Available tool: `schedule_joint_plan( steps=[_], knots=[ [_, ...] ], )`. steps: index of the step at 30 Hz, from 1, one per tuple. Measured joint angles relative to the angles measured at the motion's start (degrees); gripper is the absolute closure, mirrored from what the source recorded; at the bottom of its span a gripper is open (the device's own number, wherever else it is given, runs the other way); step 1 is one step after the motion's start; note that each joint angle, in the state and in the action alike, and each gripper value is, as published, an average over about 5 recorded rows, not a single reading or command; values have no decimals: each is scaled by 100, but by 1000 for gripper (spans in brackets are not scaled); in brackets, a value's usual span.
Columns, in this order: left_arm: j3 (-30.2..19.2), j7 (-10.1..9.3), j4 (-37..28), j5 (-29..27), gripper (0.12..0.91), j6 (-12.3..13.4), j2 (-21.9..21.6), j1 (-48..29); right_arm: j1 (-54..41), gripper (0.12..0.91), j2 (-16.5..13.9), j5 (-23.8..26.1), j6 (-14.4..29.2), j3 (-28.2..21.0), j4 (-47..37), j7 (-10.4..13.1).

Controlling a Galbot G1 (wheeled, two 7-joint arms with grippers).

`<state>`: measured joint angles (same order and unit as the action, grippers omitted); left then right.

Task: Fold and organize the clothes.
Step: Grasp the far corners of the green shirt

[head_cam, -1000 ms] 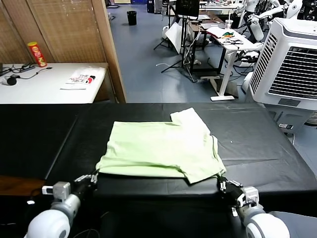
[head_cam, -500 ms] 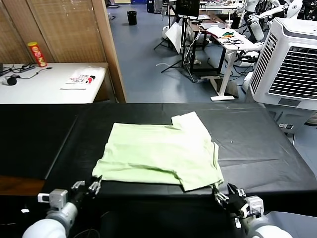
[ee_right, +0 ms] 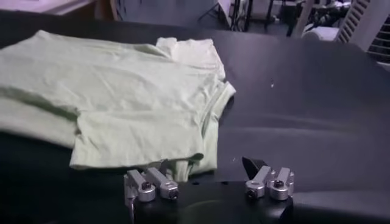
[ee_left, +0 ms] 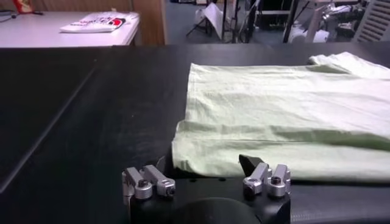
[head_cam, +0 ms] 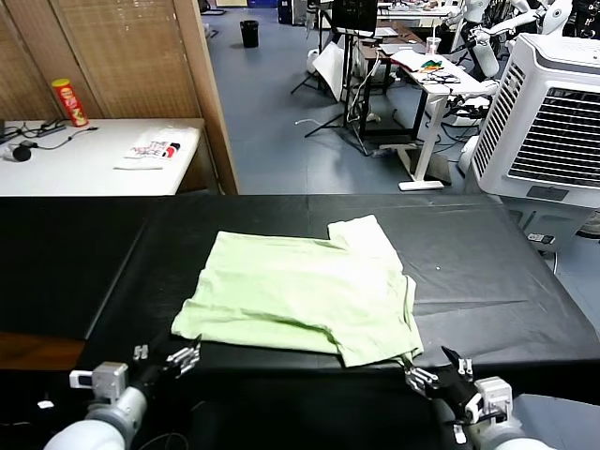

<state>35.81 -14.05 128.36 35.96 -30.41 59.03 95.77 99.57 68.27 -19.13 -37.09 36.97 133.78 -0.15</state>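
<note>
The pale light-green shirt [head_cam: 300, 295] lies folded flat on the black table [head_cam: 487, 281], one sleeve sticking out at its far right. My left gripper [head_cam: 169, 356] stands open just short of the shirt's near left corner [ee_left: 183, 152], with nothing between its fingers. My right gripper [head_cam: 436, 373] is also open and holds nothing, close to the near right corner [ee_right: 183, 158]. In the left wrist view the left gripper [ee_left: 204, 173] faces the shirt's [ee_left: 274, 115] near hem. In the right wrist view the right gripper [ee_right: 204, 176] faces the folded shirt [ee_right: 116, 91].
A white table [head_cam: 84, 164] at the far left carries a white printed bag [head_cam: 155, 147] and a red can [head_cam: 69, 101]. A wooden partition [head_cam: 211, 94] stands beside it. A large white air cooler [head_cam: 553, 131] stands at the far right.
Both grippers have let go of the shirt's near corners, opened wide and drawn back toward me. The near hem has settled flat on the table.
</note>
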Motion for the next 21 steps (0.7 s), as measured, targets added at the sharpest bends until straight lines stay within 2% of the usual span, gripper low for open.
schedule_joint_plan(
  steps=[3,5,14,17,21],
  knots=[
    [6,-4,-45,-6,232,24,26,-55,16,235,3,124,42,-46,-40,-80],
    [6,-3,-69,-14,232,44,38,-71,10,275,3,202,71,-79,-74,-122],
    [7,16,-136,-24,232,87,52,-116,-61,651,37,429,93,-230,-303,-186],
    [14,20,-138,-24,232,92,50,-118,-72,724,46,449,98,-246,-406,-186],
    [25,23,-141,-23,232,101,44,-119,-103,755,42,464,113,-254,-484,-189]
  ],
)
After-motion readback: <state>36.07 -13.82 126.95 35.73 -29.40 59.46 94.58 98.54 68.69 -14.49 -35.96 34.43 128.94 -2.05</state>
